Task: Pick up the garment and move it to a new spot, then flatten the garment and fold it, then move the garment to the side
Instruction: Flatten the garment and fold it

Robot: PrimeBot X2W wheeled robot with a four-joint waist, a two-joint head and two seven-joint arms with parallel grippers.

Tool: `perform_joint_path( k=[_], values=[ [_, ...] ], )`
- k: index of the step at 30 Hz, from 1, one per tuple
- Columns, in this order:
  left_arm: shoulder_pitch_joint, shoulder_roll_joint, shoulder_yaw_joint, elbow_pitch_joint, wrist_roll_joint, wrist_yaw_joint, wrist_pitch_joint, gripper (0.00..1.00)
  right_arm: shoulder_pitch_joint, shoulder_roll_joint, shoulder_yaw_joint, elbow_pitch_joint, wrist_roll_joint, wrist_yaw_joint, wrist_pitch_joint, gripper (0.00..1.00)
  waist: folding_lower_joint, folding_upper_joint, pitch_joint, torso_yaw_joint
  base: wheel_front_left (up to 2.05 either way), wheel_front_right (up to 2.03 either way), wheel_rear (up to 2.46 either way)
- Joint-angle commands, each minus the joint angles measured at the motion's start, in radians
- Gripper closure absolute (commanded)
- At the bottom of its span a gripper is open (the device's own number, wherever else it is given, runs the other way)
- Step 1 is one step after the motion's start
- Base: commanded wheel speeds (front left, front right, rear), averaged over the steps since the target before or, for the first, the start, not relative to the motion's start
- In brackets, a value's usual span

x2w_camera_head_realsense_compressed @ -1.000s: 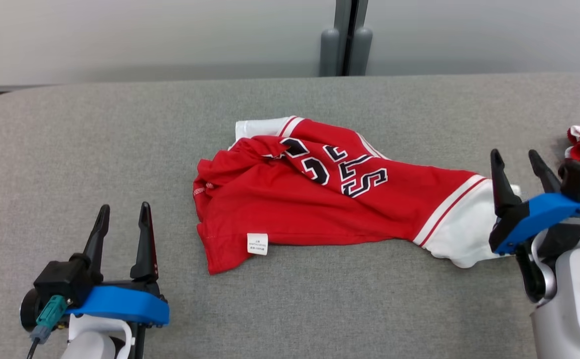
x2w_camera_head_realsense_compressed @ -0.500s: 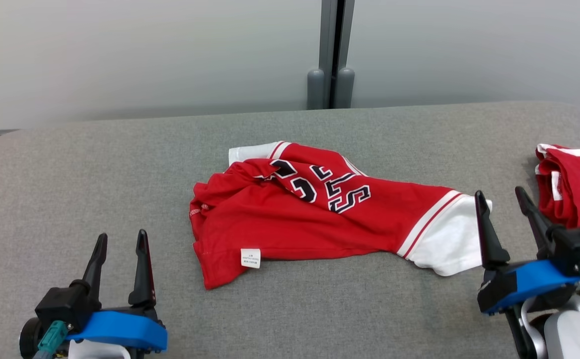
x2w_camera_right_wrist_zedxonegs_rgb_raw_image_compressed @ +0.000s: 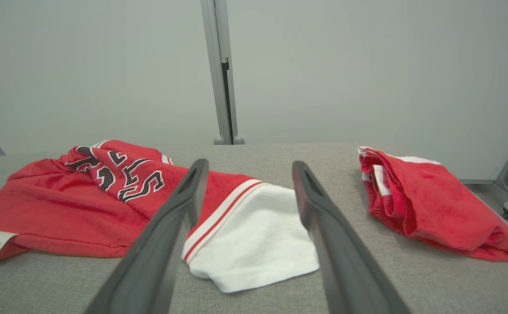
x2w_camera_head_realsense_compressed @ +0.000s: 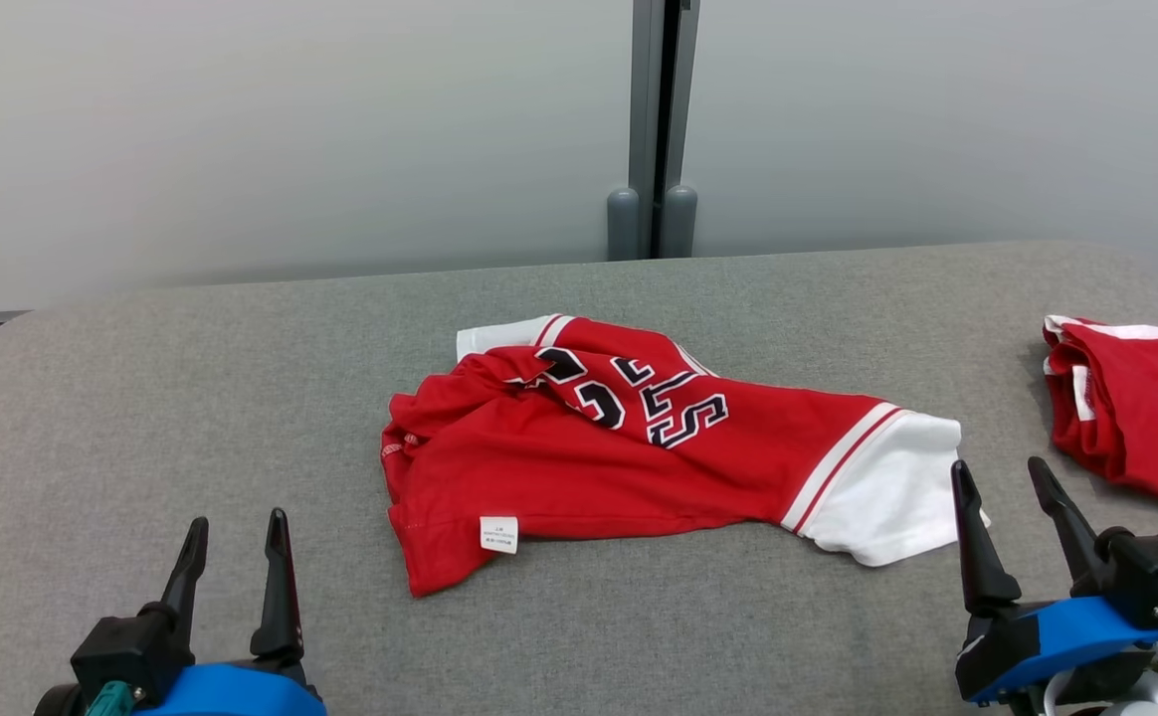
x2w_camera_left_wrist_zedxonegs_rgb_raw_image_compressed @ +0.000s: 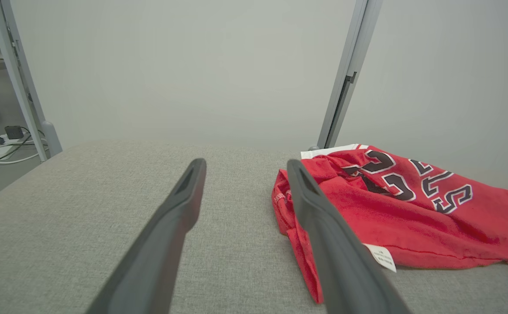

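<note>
Pulled back, right gripper sits open-jawed just beside the garment.

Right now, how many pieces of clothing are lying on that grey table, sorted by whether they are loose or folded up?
Loose red and white jersey: 1
Folded red garment: 1
Total: 2
</note>
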Motion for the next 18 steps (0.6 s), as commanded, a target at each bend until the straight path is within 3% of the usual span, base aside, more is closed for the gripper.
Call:
perform_joint_path(
  k=[1, 18],
  values=[
    [0.014, 0.008, -0.003, -0.008, 0.001, 0.008, 0.005, 0.00, 0.018, 0.003, 0.000, -0.009, 0.003, 0.001, 0.004, 0.00, 0.0001, 0.0000, -0.002, 0.000, 0.00, 0.00, 0.00],
    [0.009, 0.013, -0.017, -0.046, -0.003, 0.024, 0.034, 0.00, -0.002, 0.003, 0.015, -0.014, 0.028, 0.001, 0.005, 0.00, 0.0001, 0.0000, 0.028, -0.003, 0.00, 0.00, 0.00]
  ],
)
